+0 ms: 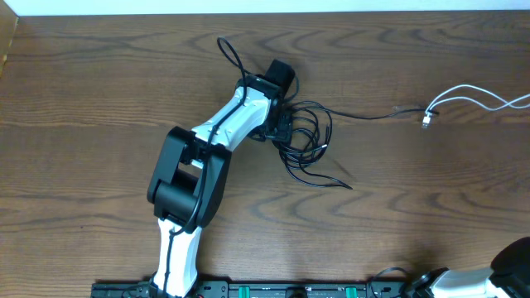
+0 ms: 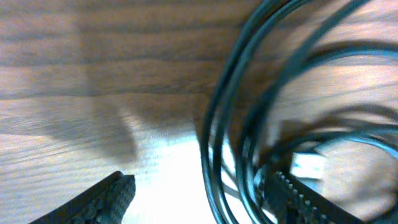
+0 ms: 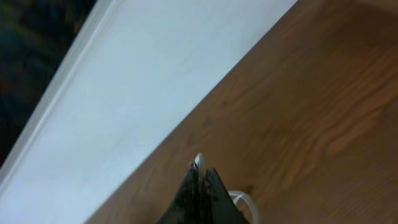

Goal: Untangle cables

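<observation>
Near the middle of the table (image 1: 99, 83), toward its far edge, the left gripper (image 2: 205, 186) is lowered over the black cables (image 1: 308, 136), which are piled in tangled loops. Its jaws are spread wide and nothing is clamped; the loops are seen between the fingers. One black strand is stretched toward the right edge, where the white cable (image 1: 474, 93) is laid. The right gripper (image 3: 199, 180) is closed, with the white cable pinched at its tips.
</observation>
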Robot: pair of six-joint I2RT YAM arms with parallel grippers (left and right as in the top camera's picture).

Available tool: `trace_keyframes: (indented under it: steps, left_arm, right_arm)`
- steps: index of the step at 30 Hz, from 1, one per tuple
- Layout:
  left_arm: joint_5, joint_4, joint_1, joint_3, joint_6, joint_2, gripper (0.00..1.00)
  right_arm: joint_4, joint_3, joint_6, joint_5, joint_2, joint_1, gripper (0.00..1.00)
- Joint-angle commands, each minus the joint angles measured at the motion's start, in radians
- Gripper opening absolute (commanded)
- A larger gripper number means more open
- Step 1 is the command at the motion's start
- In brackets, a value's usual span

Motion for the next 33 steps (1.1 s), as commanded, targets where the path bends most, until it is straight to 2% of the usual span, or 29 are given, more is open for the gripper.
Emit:
trace_keyframes:
  steps: [1,6,13,25,33]
  left_arm:
    - [0.017,0.013,-0.016,0.044,0.038,-0.146,0.77]
    - [0.129,0.066,-0.056,0.044,0.039,-0.229,0.81]
    - [0.4,0.231,-0.131,0.043,0.056,-0.211,0.81]
    - [0.412,0.581,-0.307,0.043,0.055,-0.028,0.81]
    - [0.385,0.78,-0.366,0.043,-0.068,0.096,0.82]
  right_arm:
    - [-0.051,0.005,-0.106,0.007,0.006,0.075,0.01]
    - [-0.129,0.005,-0.177,0.083,0.006,0.206,0.01]
    - [-0.185,0.005,-0.222,0.116,0.006,0.315,0.01]
    - [-0.278,0.004,-0.279,0.115,0.006,0.323,0.01]
    - [-0.296,0.002,-0.287,0.114,0.006,0.324,0.01]
